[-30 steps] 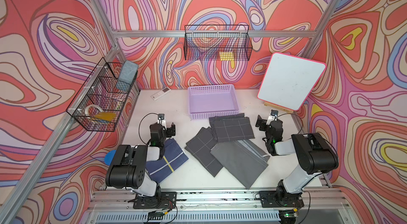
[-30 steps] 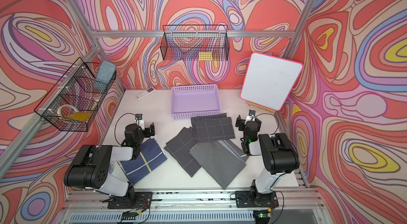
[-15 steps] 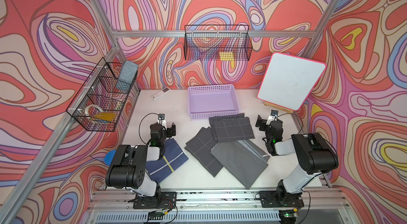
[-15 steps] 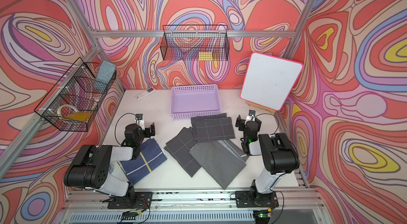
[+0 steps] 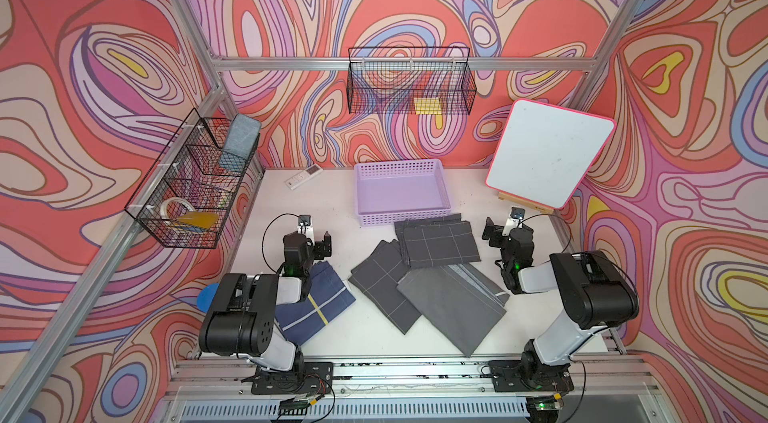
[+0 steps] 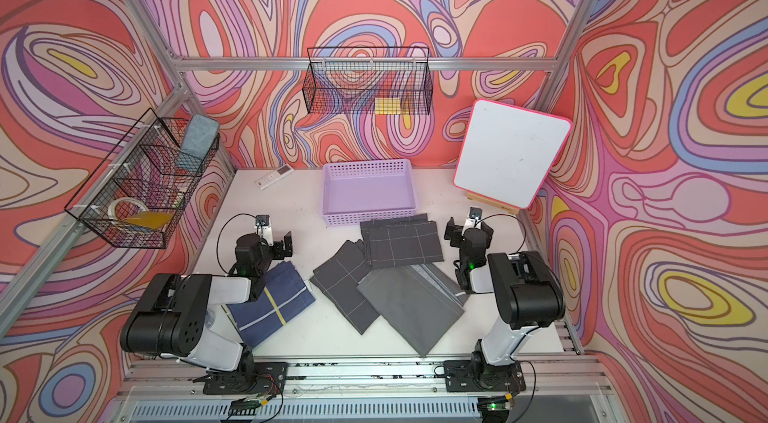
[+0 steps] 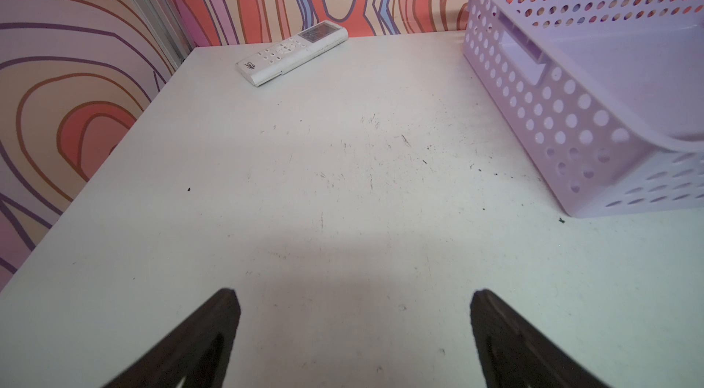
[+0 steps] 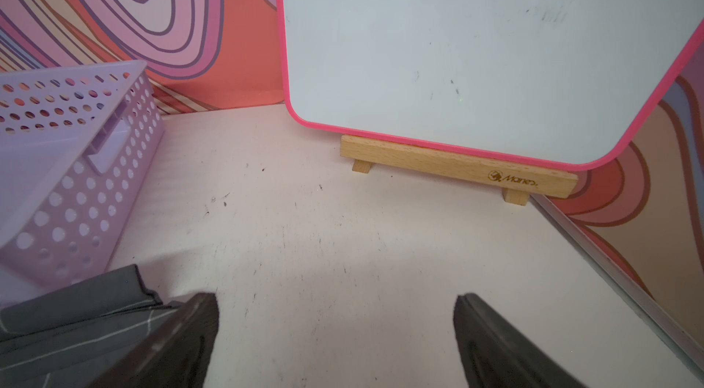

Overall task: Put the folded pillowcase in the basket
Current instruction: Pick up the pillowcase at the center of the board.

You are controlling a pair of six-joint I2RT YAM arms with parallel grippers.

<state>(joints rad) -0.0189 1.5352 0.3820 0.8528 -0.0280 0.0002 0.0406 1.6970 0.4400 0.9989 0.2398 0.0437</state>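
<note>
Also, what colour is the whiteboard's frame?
Bright pink whiteboard frame, clearest in the right wrist view.

Right wrist view: the wooden stand [image 8: 419,159] that carries the pink-rimmed whiteboard [image 8: 457,43] on the desk [image 8: 343,252] bears a dark printed brand mark near one end of its front face. The mark is a small round emblem followed by a slanted word beginning "Mane"; its last letter is unclear. Left wrist view: the white remote control [image 7: 293,51] shows a small dark logo at one end and printed keys, all too small to read.
</note>
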